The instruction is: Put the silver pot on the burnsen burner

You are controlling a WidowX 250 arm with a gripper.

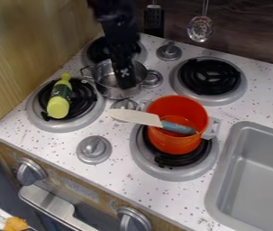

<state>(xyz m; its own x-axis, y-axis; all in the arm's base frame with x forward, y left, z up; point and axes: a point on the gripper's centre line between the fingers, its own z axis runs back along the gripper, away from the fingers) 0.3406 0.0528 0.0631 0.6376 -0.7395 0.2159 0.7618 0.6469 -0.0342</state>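
Note:
The gripper [126, 80] hangs down from the top edge, its lower end inside or in front of the silver pot [109, 90]. The pot stands between the back left and front left burners, near the middle of the stove's left half, with a handle on each side. Behind it, the back left burner [93, 49] is partly covered by the arm. At the back right, a black-coiled burner [209, 76] carries nothing. Whether the gripper touches the pot is unclear.
A green bottle [60, 98] lies on the front left burner [45, 124]. An orange pot [175, 139] with a knife [135, 117] across it occupies the front right burner [144, 164]. Grey knobs [94, 150] stand between burners; a sink [214, 194] is at right.

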